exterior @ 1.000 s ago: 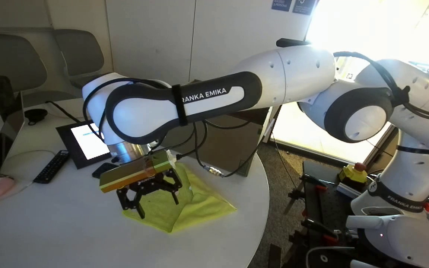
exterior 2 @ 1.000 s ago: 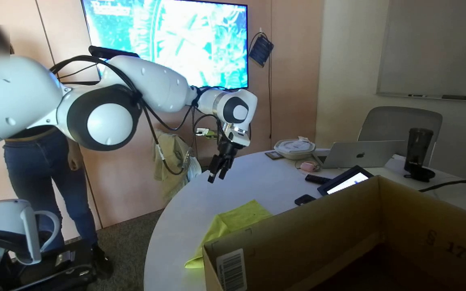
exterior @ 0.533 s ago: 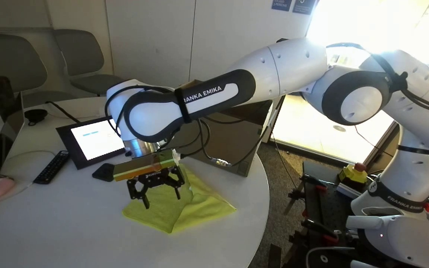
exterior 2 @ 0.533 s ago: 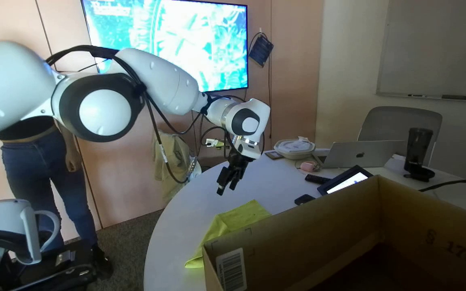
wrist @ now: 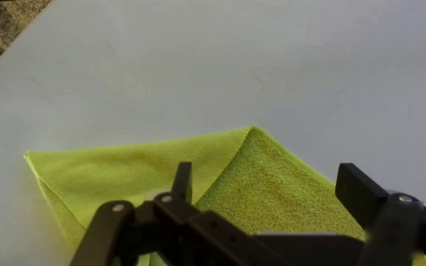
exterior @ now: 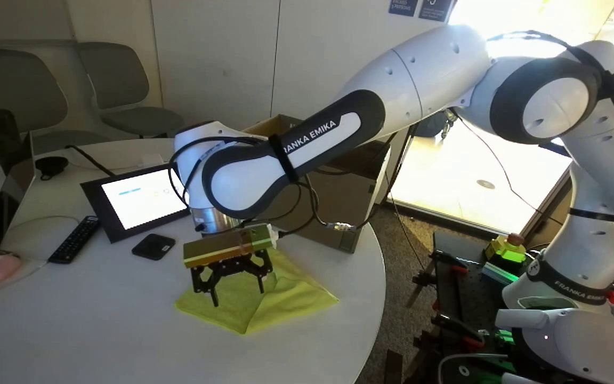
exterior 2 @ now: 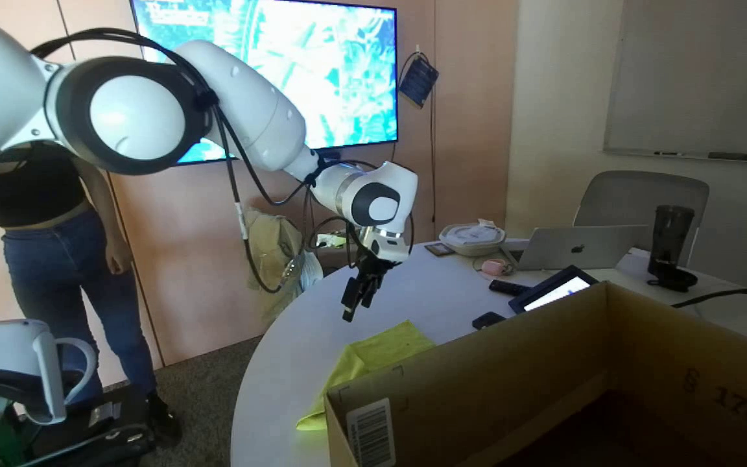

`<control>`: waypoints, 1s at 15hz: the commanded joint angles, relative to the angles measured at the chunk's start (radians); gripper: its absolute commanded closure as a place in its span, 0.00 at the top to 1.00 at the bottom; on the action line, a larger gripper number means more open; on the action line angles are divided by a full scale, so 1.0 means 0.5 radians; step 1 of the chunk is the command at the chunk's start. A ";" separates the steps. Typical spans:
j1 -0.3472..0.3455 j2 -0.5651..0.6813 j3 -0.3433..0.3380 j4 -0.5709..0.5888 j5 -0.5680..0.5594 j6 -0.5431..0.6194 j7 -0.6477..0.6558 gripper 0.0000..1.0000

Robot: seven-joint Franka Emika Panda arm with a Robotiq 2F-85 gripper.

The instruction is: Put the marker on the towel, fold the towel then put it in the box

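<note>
Clearly, “FRANKA EMIKA” is printed on the white arm, “176” inside the brown cardboard box; the black gripper is spread wide.

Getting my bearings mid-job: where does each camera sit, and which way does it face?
An exterior view: high, looking down across the table at the towel; arm and gripper show.
An exterior view: by the box, looking over it toward the wall screen; arm and gripper show.
Wrist view: at the gripper, looking down at towel and table; fingers show.
Both exterior views share towel, box and tablet.
</note>
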 commanded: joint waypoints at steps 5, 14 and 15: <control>0.024 -0.350 -0.024 -0.690 0.020 0.374 -0.034 1.00; 0.034 -0.357 -0.030 -0.951 0.031 0.816 -0.021 1.00; 0.036 -0.360 -0.033 -0.993 0.033 0.875 -0.016 1.00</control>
